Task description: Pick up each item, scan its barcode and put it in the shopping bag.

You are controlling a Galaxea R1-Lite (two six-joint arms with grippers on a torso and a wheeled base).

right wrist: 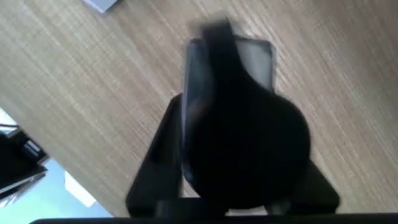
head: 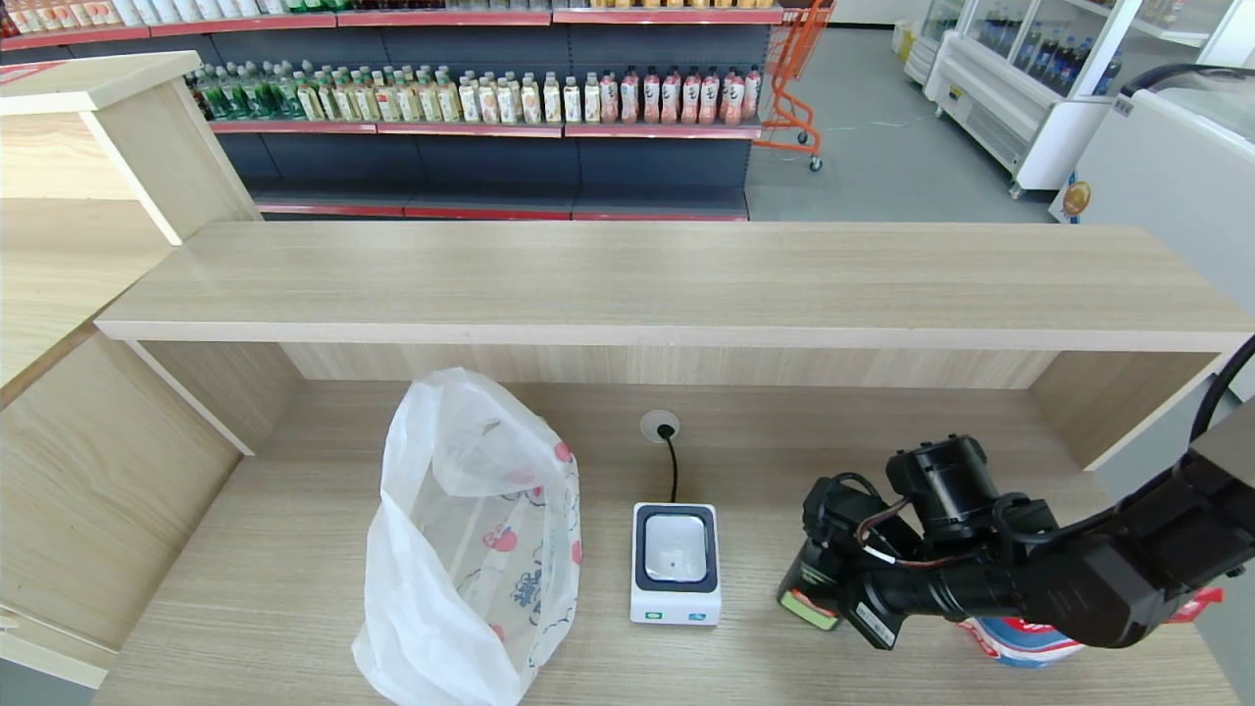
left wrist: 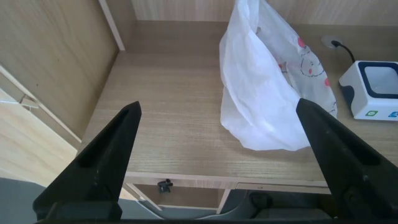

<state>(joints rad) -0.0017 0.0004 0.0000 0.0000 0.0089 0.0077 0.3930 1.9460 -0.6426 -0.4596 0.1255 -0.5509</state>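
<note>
**Checkout counter:** The right gripper [head: 816, 586] stood low over a dark item [head: 808, 603] with a green-and-red lower edge. The item was near the front edge of the counter [head: 294, 588], to the right of the scanner [head: 675, 561]. Whether the gripper had closed on the item could not be told, as the wrist camera's picture was blurred.

The right arm extended in from the front right corner. Its forearm lay low and nearly level across the surface, and its wrist was bent down onto the item. A blue, white and red packet [head: 1020, 642] lay beneath the forearm at that corner.

The left gripper [left wrist: 219, 107] hung wide apart and empty off the counter's front, facing the white shopping bag [head: 471, 549]. The bag stood slumped but open-mouthed near the front edge, just beside the scanner on its left.

The step in hand appeared to be the pick-up. Doing it well would probably call for a firm, centred hold and a straight lift clear of the neighbouring packet. The barcode face would then need turning towards the scanner's window before the item was carried over the bag's mouth. The bag's limp rim could fold shut under a careless approach.
</note>
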